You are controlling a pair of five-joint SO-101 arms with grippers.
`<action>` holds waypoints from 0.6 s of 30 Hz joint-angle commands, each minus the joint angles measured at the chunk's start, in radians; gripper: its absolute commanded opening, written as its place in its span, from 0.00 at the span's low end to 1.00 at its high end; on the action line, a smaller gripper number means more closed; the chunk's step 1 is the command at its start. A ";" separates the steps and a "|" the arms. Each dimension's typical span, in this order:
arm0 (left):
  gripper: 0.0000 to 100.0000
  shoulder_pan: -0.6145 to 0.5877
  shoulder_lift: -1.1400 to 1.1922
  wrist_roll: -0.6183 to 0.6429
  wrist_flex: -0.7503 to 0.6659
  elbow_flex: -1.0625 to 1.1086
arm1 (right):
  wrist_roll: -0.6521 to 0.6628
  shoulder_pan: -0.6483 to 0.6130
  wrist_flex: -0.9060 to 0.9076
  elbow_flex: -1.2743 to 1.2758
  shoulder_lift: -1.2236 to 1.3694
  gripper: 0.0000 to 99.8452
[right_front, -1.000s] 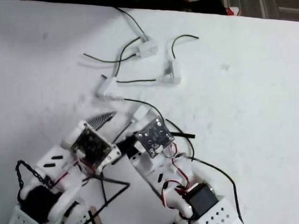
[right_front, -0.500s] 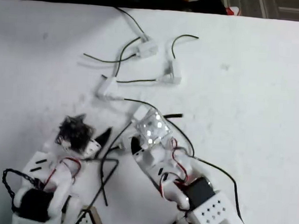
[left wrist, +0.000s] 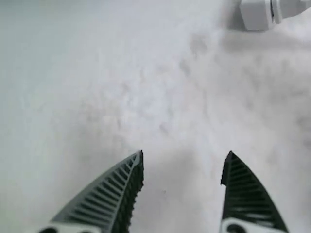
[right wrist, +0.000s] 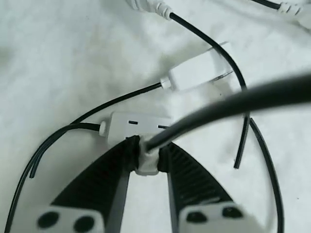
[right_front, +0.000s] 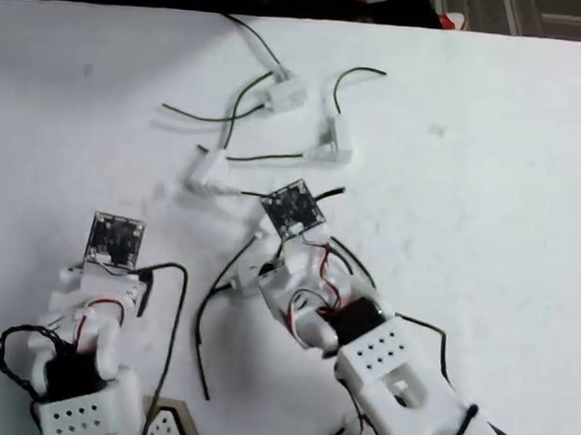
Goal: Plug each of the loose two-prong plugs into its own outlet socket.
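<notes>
Plug (right wrist: 146, 162), small, white, thick black cord; pinched in right fingers (right wrist: 114, 172)

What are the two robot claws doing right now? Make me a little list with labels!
left gripper: open, over bare table
right gripper: shut on a white plug
cable: black, leads out of the held plug
outlet socket: white, slotted, just ahead of the held plug
loose plug: lies past the socket, prongs bare
</notes>
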 commanded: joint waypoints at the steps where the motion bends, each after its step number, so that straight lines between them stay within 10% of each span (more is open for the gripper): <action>1: 0.26 -0.013 -0.008 -0.028 -0.023 0.006 | -0.005 0.015 -0.071 -0.052 0.047 0.02; 18: 0.26 -0.013 -0.008 -0.028 -0.023 0.023 | -0.005 0.073 -0.179 -0.052 0.179 0.02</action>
